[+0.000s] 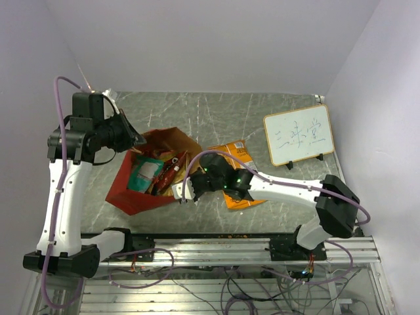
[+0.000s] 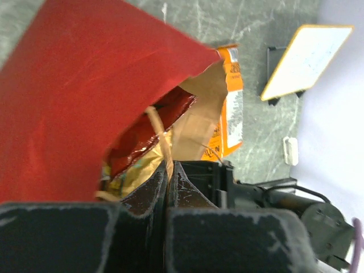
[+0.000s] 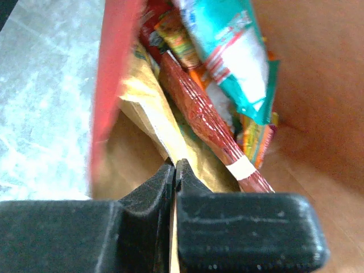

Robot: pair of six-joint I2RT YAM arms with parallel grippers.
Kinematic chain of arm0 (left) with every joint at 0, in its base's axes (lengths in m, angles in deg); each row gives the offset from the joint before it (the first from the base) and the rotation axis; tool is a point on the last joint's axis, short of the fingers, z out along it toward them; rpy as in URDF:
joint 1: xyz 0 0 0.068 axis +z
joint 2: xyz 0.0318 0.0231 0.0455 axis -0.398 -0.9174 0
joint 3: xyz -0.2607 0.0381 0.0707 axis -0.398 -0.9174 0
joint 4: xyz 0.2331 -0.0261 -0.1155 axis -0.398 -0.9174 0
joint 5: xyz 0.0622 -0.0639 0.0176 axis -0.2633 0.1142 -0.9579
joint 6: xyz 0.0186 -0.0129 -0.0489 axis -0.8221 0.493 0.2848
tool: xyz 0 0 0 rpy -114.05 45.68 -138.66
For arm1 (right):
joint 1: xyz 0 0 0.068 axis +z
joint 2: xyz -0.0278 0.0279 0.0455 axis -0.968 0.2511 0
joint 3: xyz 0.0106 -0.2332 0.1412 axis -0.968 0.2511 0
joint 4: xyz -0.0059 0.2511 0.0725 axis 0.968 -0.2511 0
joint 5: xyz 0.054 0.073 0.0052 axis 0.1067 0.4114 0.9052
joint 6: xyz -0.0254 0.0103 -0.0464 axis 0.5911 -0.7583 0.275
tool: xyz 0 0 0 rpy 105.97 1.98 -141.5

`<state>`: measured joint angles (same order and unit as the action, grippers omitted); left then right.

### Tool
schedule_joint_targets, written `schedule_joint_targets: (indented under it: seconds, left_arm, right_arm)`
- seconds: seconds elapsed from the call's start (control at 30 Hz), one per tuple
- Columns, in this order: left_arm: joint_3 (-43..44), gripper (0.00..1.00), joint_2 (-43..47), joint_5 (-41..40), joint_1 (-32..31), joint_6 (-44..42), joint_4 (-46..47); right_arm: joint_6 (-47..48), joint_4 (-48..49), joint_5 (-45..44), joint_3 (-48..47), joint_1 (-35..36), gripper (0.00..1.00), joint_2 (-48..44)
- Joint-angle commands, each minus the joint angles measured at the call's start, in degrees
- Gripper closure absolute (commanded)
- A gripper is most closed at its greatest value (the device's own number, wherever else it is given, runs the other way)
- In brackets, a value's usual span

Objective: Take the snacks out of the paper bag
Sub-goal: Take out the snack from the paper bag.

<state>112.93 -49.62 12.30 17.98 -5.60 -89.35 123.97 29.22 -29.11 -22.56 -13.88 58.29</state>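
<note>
The red paper bag [image 1: 134, 193] lies open on the table with several snacks inside, among them a teal packet [image 1: 146, 172]. My left gripper [image 1: 136, 139] is at the bag's far rim. In the left wrist view, it [image 2: 169, 168] is shut on a tan twine handle [image 2: 161, 139] beside the red bag wall [image 2: 74, 96]. My right gripper [image 1: 186, 190] is at the bag's near right rim. In the right wrist view, it [image 3: 175, 166] is shut on the edge of a yellow packet [image 3: 149, 108], next to a long red packet [image 3: 210, 125] and the teal packet [image 3: 233, 51].
An orange packet [image 1: 237, 157] lies on the table right of the bag, partly under my right arm, and also shows in the left wrist view [image 2: 232, 102]. A white framed whiteboard [image 1: 298, 138] stands at the back right. Walls close the table on three sides.
</note>
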Motion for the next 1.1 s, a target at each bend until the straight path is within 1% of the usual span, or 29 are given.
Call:
schedule_joint_targets:
  seconds: [0.0, 0.17, 0.23, 0.3, 0.43, 0.53, 0.6, 0.8, 0.93, 1.07]
  left_arm:
    - [7.6, 0.93, -1.1, -8.8, -0.4, -3.3, -4.3]
    - [12.9, 0.93, -2.7, -16.6, -0.4, -5.1, -7.5]
    - [14.6, 0.93, -3.6, -16.1, -0.5, -5.8, -7.5]
    - [15.2, 0.93, -4.1, -14.3, -0.4, -6.0, -6.6]
    - [13.0, 0.93, -4.2, -11.2, -0.4, -5.5, -4.3]
    - [11.7, 0.93, -4.3, -10.4, -0.4, -5.1, -2.9]
    - [11.8, 0.93, -4.5, -10.8, -0.4, -5.0, -2.1]
    - [16.3, 0.93, -6.6, -12.8, -0.4, -5.2, -3.4]
    - [17.1, 0.93, -7.0, -14.9, -0.4, -6.1, -3.4]
    - [18.9, 0.93, -8.6, -15.7, -0.4, -6.6, -4.1]
  right_arm:
    - [-5.4, 3.3, -4.6, -3.3, -0.1, 1.00, -5.2]
    - [-7.6, 2.4, -6.3, -8.9, -0.1, 1.00, -6.5]
    - [-8.1, 2.2, -7.9, -11.7, -0.1, 1.00, -5.8]
    - [-6.9, -0.3, -8.1, -15.8, -0.1, 1.00, -4.7]
    - [-5.7, -3.9, -7.7, -23.0, 0.0, 1.00, -3.1]
    - [-4.8, -6.7, -6.8, -28.3, -0.1, 1.00, -2.8]
    - [-4.0, -7.2, -6.4, -31.1, -0.1, 1.00, -2.6]
    - [-3.2, -8.8, -8.2, -40.8, -0.1, 1.00, -1.1]
    - [-0.9, -11.6, -10.8, -48.1, 0.0, 1.00, -0.4]
    - [1.1, -11.6, -16.3, -51.9, -0.1, 1.00, -1.2]
